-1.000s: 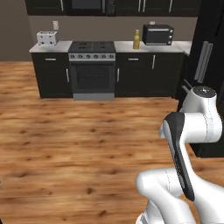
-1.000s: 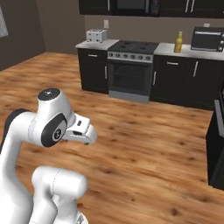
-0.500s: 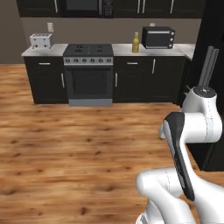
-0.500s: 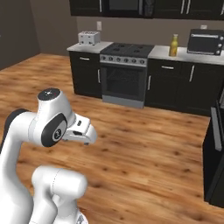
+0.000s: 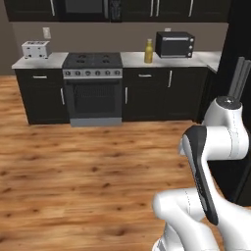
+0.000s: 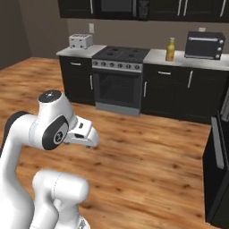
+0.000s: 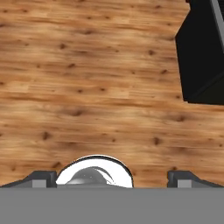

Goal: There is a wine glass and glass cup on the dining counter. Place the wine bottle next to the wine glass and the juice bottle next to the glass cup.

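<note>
Gripper (image 7: 112, 177): in the hand view its two dark fingertips (image 7: 41, 178) sit far apart at the bottom edge, spread wide, nothing between them. It points down at bare wood floor (image 7: 87, 87). A black cabinet corner (image 7: 203, 57) shows at the upper right of that view.

Arm folded close over the base; the white elbow with its dark joint rises at the right of the left base view and at the left of the right base view.

Juice bottle (image 5: 148, 51): yellow, upright on the kitchen counter (image 5: 166, 60) against the back wall, between the stove (image 5: 92, 88) and the black microwave (image 5: 174, 44). It stands just left of the microwave, apart from it. Right base view gives the same: bottle (image 6: 170, 49) on the pale countertop, microwave (image 6: 204, 44) to its right, stove (image 6: 120, 78) to its left.

Toaster (image 5: 36, 49): silver, on the counter section left of the stove, below a wall outlet (image 5: 46, 33).

Dark cabinets run below the counter and above it. A tall black appliance (image 6: 219, 174) fills the right edge of the right base view, with grey handles.

Wide wood floor lies between base and cabinets. Bottle well apart from the gripper.
</note>
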You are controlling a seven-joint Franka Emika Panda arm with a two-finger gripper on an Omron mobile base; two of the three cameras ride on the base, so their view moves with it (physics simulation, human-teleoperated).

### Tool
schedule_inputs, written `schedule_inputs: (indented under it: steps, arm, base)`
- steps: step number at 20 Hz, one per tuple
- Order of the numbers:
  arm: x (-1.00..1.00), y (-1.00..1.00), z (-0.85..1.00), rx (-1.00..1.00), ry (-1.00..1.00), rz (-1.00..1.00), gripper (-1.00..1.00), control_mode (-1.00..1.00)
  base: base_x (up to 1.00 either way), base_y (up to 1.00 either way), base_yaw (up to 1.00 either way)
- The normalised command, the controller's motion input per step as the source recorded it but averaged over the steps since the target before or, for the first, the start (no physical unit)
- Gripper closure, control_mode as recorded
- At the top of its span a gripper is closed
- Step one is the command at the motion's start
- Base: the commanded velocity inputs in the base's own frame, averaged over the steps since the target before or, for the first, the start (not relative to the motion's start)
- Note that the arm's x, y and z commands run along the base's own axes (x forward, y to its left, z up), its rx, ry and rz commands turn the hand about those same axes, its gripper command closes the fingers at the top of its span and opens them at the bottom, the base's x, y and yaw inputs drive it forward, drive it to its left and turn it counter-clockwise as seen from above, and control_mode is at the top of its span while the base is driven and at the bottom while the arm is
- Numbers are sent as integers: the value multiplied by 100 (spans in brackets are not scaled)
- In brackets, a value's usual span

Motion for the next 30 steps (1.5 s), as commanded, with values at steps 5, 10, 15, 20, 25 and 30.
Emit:
schedule_inputs:
  steps: [5, 10, 15, 20, 25, 30]
  arm:
    - [0, 0, 0, 0, 0, 0, -100, 100]
    - [0, 0, 0, 0, 0, 0, -100, 100]
    - [0, 0, 0, 0, 0, 0, -100, 100]
    - [0, 0, 0, 0, 0, 0, -100, 100]
    - [0, 0, 0, 0, 0, 0, -100, 100]
    - [0, 0, 0, 0, 0, 0, -100, 100]
  base:
    - [60, -25, -13]
    - [66, -20, -11]
    - [73, -21, -4]
    - [73, -22, -4]
    - [74, -23, -3]
    - [77, -30, 0]
